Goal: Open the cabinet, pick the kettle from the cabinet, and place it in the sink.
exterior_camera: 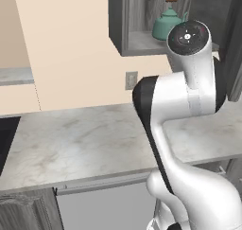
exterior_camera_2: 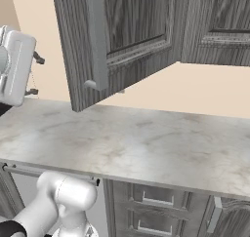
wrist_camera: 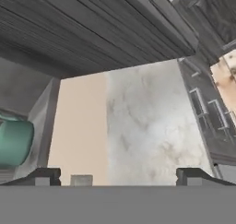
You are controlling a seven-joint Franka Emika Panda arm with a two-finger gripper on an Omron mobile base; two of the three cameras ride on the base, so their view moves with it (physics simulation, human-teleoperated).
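On the cabinet shelf sits the kettle: squat, teal-green, with a knobbed lid and a thin reddish-brown arched handle. Its door hangs open over the marble bench. Beside the shelf, the gripper is spread wide and holds nothing.

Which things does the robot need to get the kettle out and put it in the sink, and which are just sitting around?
Needed for the job:
- kettle, teal, on the cabinet shelf
- cabinet, its door swung open
- gripper, open, holding nothing

Just there:
- marble counter
- wall outlet
- floor cabinet drawers
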